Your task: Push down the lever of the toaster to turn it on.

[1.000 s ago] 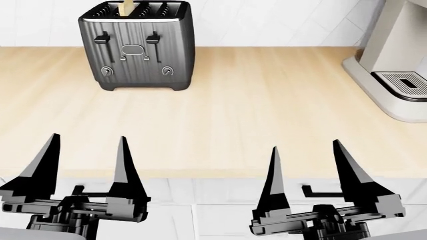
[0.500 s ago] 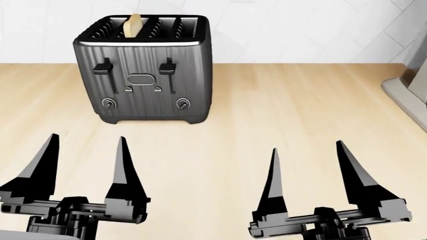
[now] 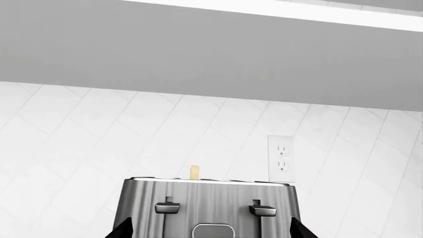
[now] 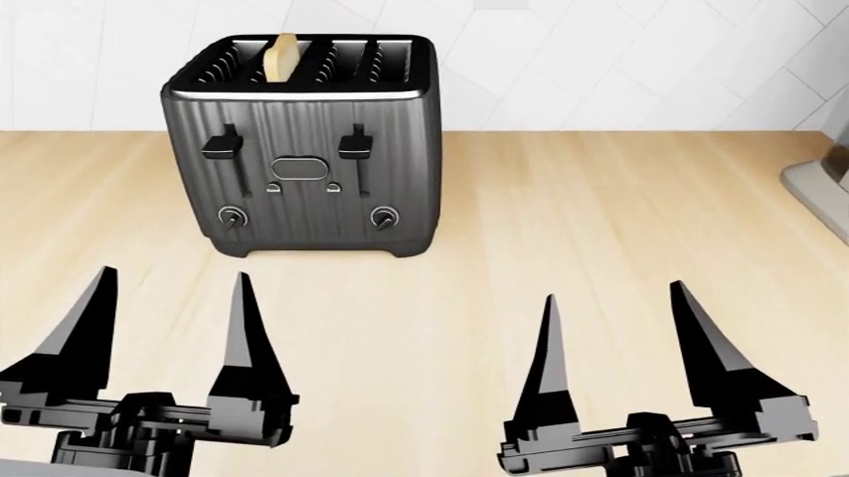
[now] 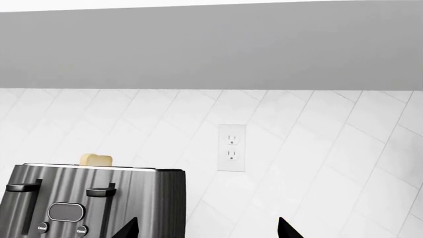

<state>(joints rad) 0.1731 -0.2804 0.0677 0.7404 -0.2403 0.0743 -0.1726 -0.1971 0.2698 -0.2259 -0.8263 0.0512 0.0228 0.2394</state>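
Observation:
The dark grey ribbed toaster (image 4: 312, 149) stands on the wooden counter at the back left, a slice of bread sticking out of one slot. Its left black lever (image 4: 222, 148) sits high in its slot; the right-hand tab (image 4: 354, 147) is level with it. The toaster also shows in the left wrist view (image 3: 208, 208), with the lever (image 3: 167, 207), and in the right wrist view (image 5: 92, 201), with the lever (image 5: 23, 187). My left gripper (image 4: 170, 303) is open and empty, well short of the toaster. My right gripper (image 4: 613, 308) is open and empty, to its right.
The wooden counter (image 4: 558, 229) runs to a white tiled wall. The edge of a beige coffee machine (image 4: 822, 194) shows at the far right. A wall socket (image 5: 231, 148) is behind the toaster's right side.
The view has moved in and shifted: the toaster now looks larger and sits further right and lower, and the coffee machine has slid almost out of view. Both grippers stay open.

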